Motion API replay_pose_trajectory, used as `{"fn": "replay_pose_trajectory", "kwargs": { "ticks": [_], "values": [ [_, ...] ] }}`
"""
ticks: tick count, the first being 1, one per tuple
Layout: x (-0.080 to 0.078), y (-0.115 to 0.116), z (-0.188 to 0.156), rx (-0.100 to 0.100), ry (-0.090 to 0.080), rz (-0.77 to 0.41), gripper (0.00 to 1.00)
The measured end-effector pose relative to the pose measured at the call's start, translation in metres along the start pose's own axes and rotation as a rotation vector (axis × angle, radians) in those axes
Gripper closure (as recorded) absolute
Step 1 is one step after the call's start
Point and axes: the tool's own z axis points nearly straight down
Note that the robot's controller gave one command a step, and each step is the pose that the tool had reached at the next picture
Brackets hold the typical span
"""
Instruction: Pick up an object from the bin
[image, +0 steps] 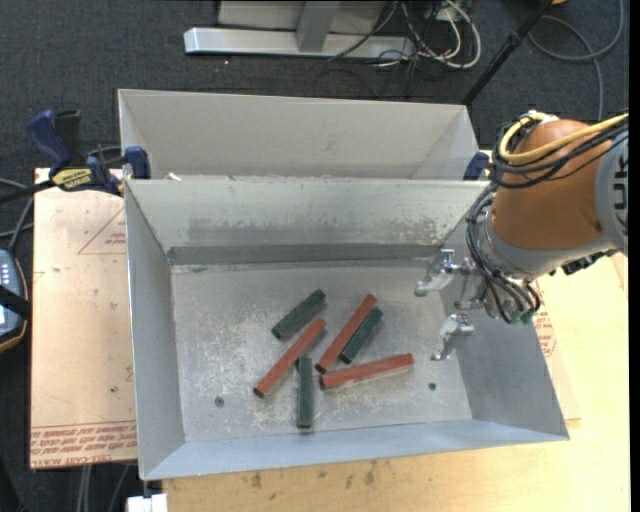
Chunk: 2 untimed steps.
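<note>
- Hanging over the 3 o'clock side of the bin (300, 215) was the gripper (440, 312), on the end of the orange arm (545, 200) that came in from the right.
- Its two silver fingers (447, 340) were spread wide apart, and nothing was between them.
- The gripper was not touching any of the sticks.
- Six small sticks lay on the grey floor near the middle of the bin, three red and three dark green.
- The low red stick (367, 372) was the nearest one to the gripper, at about 8 o'clock from it, lying almost flat from left to right.
- The middle red stick (348, 331) and the short green stick (361, 335) lay side by side and touching, both tilted, at about 9 o'clock from the gripper.
- The long red stick (290, 358) lay tilted farther to the left.
- The top green stick (299, 314) lay just above the long red one, at about 10 o'clock from the middle of the floor.
- The bottom green stick (304, 392) pointed up and down at about 6 o'clock, with its top end near the long red stick.
</note>
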Motion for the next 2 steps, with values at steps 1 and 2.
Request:
{"fn": "replay_pose_trajectory", "kwargs": {
  "ticks": [1,2],
  "values": [
    [0.0,0.0,0.0,0.0,0.0,0.0,0.0],
    [-0.004,0.013,0.11,0.002,-0.003,-0.137,1.0]
  ]
}}
